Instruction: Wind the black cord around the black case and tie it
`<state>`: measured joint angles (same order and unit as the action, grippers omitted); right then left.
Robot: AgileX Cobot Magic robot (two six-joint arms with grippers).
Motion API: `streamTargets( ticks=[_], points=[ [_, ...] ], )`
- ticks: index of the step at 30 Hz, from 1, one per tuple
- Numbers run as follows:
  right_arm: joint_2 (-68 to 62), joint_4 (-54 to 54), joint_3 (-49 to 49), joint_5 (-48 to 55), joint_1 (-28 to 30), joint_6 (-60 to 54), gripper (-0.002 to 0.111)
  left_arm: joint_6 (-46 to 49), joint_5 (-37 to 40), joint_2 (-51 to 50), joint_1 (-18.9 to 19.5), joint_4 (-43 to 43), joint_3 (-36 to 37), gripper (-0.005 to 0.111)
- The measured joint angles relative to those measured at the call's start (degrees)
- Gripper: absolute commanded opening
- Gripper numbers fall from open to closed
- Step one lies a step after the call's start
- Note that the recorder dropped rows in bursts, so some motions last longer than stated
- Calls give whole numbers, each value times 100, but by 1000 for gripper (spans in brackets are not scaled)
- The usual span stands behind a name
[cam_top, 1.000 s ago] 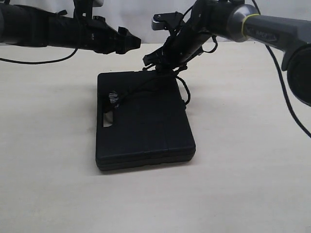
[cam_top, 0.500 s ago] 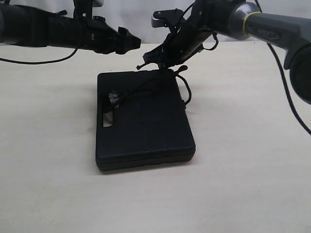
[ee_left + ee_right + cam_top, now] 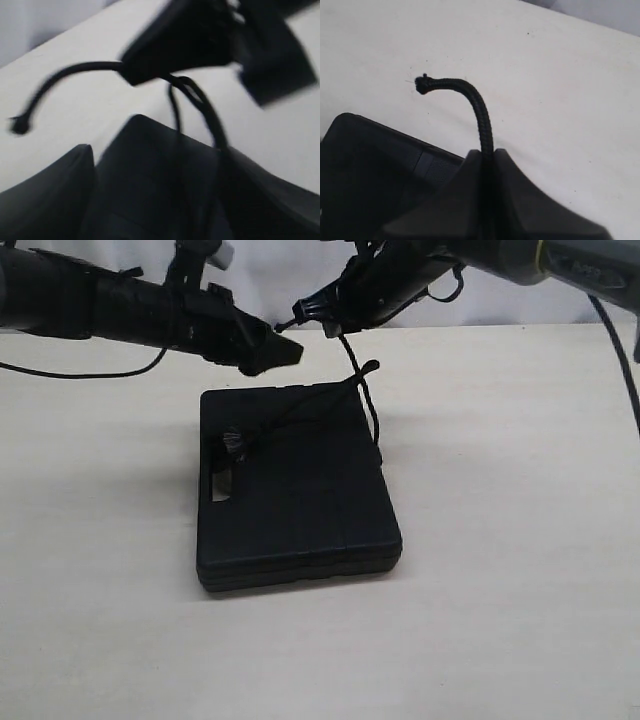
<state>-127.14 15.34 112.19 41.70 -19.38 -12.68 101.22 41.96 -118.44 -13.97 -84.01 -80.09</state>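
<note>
The black case [image 3: 300,500] lies flat mid-table, handle cutout on its left side. The black cord [image 3: 365,400] runs from a frayed knot [image 3: 235,440] across the lid and climbs to my right gripper [image 3: 325,318], which is shut on it above the case's far edge. In the right wrist view the cord [image 3: 482,115] stands out of the closed gripper [image 3: 487,152], ending in its knotted tip [image 3: 422,84]. My left gripper [image 3: 285,348] hovers just left of it, above the case's far left corner, apparently open and empty. The left wrist view is blurred: cord [image 3: 205,107], case [image 3: 165,180].
The pale tabletop [image 3: 520,540] surrounds the case on all sides. Both dark arms reach in from the far corners, the left arm [image 3: 100,305] and the right arm [image 3: 560,260], with thin robot cables hanging beside them.
My right gripper has risen with the cord, lifting it off the case's far edge. The left gripper has moved right and slightly down, closer to the held cord.
</note>
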Motion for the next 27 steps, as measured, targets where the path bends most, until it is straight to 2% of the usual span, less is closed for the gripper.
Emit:
streamTargets(
  ticks=[3, 8, 15, 16, 17, 19, 20, 22, 24, 25, 27],
  points=[
    [239, 0, -174, -41, 0, -13, 4, 561, 723, 0, -13, 390, 0, 63],
    [764, 0, -710, -248, 0, -87, 4, 885, 890, 0, -13, 688, 0, 63],
    [1575, -66, -1758, -848, 22, -122, 4, 1693, 669, -308, -463, 1206, 0, 63],
    [1697, -105, -1929, -943, 45, -122, 4, 1804, 485, -346, -562, 1217, 0, 63],
    [1925, -162, -2237, -1121, 98, -122, 4, 1901, -99, -397, -732, 1242, 0, 60],
    [2225, -186, -2712, -1412, 228, -122, 4, 1818, -1028, -396, -885, 1258, 0, 39],
    [2317, -186, -2873, -1524, 292, -122, 4, 1688, -1283, -396, -895, 1293, 0, 21],
    [2541, -186, -3304, -1780, 563, -122, 4, 1160, -1635, -396, -900, 1654, 0, 0],
    [2733, -186, -3643, -1979, 867, -122, 4, 709, -1621, -396, -900, 2407, 0, 0],
    [2822, -186, -3831, -2061, 1063, -107, 4, 470, -1439, -396, -900, 2904, 0, 0],
    [2926, -81, -4066, -2140, 1304, -107, 4, 224, -984, -288, -900, 3368, -10, 0]
  ],
)
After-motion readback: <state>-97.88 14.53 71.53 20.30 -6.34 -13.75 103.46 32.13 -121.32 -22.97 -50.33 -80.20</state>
